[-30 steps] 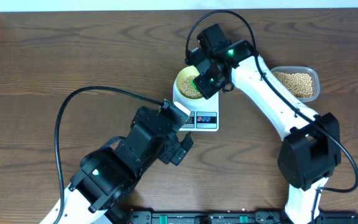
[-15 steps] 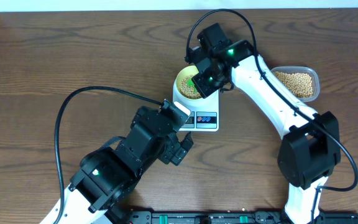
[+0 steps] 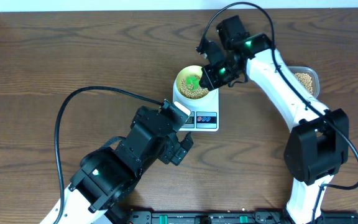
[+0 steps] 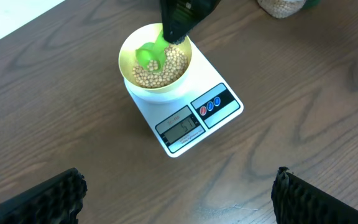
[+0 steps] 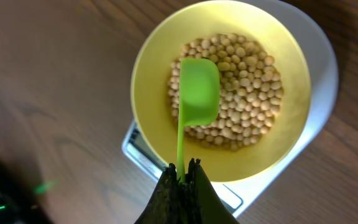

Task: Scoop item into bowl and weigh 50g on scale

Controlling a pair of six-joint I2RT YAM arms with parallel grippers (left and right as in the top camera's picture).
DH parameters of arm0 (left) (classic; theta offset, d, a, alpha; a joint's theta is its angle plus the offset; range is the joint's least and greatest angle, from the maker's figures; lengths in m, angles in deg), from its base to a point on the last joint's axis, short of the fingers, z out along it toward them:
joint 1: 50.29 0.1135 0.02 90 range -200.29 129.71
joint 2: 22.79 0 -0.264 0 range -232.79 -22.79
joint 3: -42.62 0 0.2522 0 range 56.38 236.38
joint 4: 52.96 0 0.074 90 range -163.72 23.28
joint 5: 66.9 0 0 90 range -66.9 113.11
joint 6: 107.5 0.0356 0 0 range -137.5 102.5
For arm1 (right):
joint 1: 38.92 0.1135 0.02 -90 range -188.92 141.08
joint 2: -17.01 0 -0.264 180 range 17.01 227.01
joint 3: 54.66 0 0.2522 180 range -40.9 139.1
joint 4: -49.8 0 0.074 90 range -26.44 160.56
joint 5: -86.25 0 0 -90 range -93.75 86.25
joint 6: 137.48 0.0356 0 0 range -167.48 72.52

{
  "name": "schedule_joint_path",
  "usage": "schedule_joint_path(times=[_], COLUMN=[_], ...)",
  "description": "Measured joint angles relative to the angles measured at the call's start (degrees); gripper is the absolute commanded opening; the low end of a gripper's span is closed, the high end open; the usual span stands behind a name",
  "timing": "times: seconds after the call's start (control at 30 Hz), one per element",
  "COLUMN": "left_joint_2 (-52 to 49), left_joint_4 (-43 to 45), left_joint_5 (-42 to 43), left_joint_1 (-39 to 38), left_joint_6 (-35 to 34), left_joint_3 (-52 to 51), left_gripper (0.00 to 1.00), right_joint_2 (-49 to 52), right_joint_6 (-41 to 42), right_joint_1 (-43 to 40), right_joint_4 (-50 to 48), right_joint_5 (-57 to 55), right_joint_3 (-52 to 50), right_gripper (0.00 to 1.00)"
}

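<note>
The pale yellow bowl (image 3: 183, 78) stands on the white scale (image 3: 213, 119) and holds tan beans (image 5: 244, 99). The bowl (image 5: 154, 68) and scale (image 5: 322, 68) also show in the right wrist view. My right gripper (image 5: 184, 169) is shut on the handle of a green scoop (image 5: 197, 90), whose cup hangs over the beans, underside up. In the left wrist view the bowl (image 4: 128, 43) sits on the scale (image 4: 225, 112), whose display (image 4: 181, 129) shows digits. My left gripper (image 4: 179, 193) is open and empty above bare table, in front of the scale.
A clear plastic tub (image 3: 311, 74) with more beans stands right of the scale, partly hidden by my right arm. Black cables arc over the table near both arms. A black rail runs along the table's front edge.
My right gripper has turned almost in place, keeping the green scoop over the bowl. The left arm has not moved.
</note>
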Motion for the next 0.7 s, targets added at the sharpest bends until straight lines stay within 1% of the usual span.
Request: schedule_joint_path(times=[0.47,0.7], left_joint_2=[0.0,0.0], left_joint_4=[0.0,0.0], left_joint_5=[0.0,0.0], left_joint_1=[0.0,0.0], left_joint_6=[0.0,0.0], left_joint_3=[0.0,0.0], left_gripper=[0.98,0.98], right_joint_2=[0.0,0.0], right_joint_6=[1.5,1.4], right_joint_1=[-8.2,-10.6], right_joint_4=[0.2,0.3], right_joint_5=[14.2,21.3], right_joint_3=[0.0,0.0], right_gripper=[0.01,0.01])
